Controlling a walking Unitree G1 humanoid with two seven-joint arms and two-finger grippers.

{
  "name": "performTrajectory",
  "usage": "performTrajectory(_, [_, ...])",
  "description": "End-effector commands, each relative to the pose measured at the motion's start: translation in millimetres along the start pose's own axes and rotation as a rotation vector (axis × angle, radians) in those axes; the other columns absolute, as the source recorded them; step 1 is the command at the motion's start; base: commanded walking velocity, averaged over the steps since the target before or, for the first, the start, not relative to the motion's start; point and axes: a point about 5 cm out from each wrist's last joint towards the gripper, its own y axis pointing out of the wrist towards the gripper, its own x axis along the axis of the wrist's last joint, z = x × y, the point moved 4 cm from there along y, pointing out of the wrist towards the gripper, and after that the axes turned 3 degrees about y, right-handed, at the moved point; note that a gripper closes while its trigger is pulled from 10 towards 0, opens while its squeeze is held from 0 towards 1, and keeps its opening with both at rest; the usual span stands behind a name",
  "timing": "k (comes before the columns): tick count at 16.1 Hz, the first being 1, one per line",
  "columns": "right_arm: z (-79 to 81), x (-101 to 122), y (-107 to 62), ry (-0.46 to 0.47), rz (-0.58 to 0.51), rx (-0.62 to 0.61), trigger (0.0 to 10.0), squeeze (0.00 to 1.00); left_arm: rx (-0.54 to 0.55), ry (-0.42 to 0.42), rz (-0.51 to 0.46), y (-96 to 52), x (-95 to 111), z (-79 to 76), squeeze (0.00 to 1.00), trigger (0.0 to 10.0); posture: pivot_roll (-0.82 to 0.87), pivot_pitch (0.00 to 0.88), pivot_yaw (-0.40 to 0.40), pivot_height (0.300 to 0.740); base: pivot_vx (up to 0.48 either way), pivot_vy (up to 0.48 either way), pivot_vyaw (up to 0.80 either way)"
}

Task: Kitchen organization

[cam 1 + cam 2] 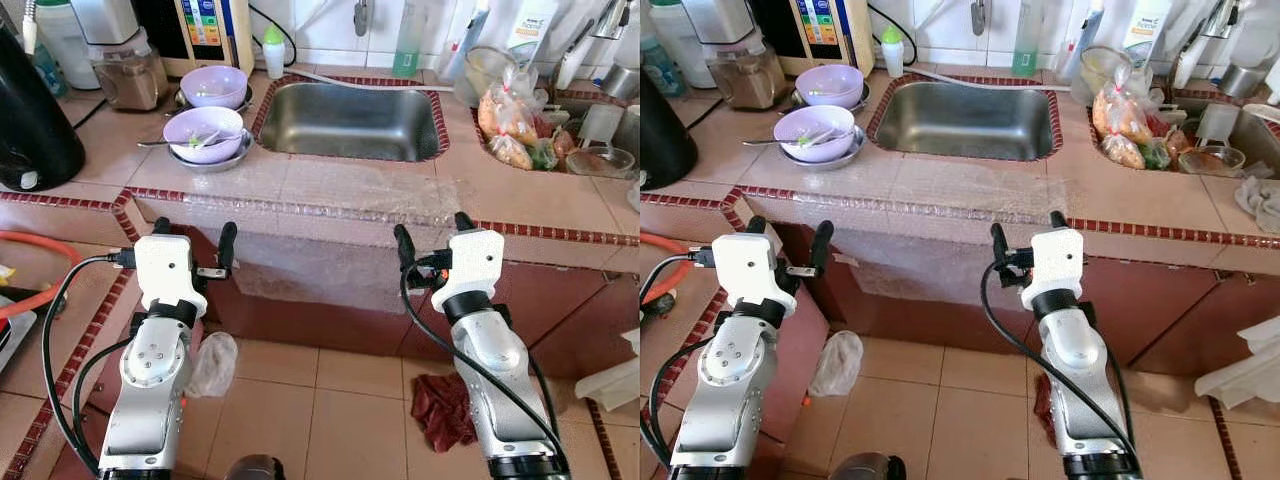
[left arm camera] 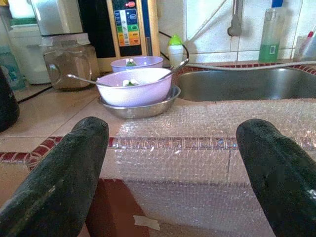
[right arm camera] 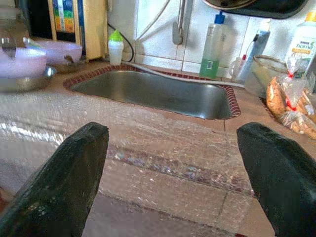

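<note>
The robot stands before a tiled counter [image 1: 90, 170] with a steel sink [image 1: 345, 120] set into it. Both arms are raised level with the counter's front edge. The left gripper [image 1: 192, 243] is spread wide and empty, and the right gripper [image 1: 432, 238] likewise holds nothing, its fingers parted.

The likeliest thing to tidy is the near lilac bowl [image 1: 203, 133], sitting in a metal dish [image 1: 212, 160] with a spoon [image 1: 165, 142] across it, its handle pointing toward nine o'clock. From the left gripper the bowl lies at about twelve o'clock, well apart; from the right gripper it lies near ten o'clock and farther, so the left arm is the nearer one. A second lilac bowl [image 1: 214, 86] sits beyond it; what is inside either bowl looks like food scraps, though that is unclear. Bagged food [image 1: 510, 125] lies at about one o'clock from the right gripper.
</note>
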Motion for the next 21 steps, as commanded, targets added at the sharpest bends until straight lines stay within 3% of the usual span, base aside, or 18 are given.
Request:
performTrajectory(1, [-1.1,4.0,2.3,-0.008,-0.014,-0.003,10.0,0.0,0.001,0.004,-0.005,1.0,2.7,1.3,0.0,10.0,0.0,0.0,0.021,0.74,0.259,0.0,0.0])
performTrajectory(6, [3.4,3.5,-3.2,0.03,-0.011,0.049,10.0,0.0,-0.002,-0.001,-0.009,2.7,4.0,-0.2,0.0,10.0,0.0,0.0,0.02,0.74,0.265,0.052,0.0])
performTrajectory(8, [-1.9,1.3,0.3,-0.066,0.001,0.011,10.0,0.0,0.004,-0.002,-0.011,4.1,4.2,0.0,0.0,10.0,0.0,0.0,0.019,0.74,0.281,0.272,0.0])
performTrajectory(10, [1.0,-3.0,1.8,0.015,0.018,0.021,10.0,0.0,0.003,-0.002,-0.013,5.1,5.1,-0.7,0.0,10.0,0.0,0.0,0.02,0.74,0.283,0.27,0.0])
performTrajectory(15, [10.3,-2.3,0.9,-0.014,0.012,0.076,10.0,0.0,0.003,0.0,-0.014,5.3,4.8,-1.7,0.0,10.0,0.0,0.0,0.02,0.74,0.288,0.278,0.0])
performTrajectory(21, [2.8,-0.5,0.2,-0.028,0.0,0.051,10.0,0.0,-0.014,0.016,-0.006,3.8,2.3,-6.9,0.0,10.0,0.0,0.0,0.024,0.74,0.331,0.094,0.0])
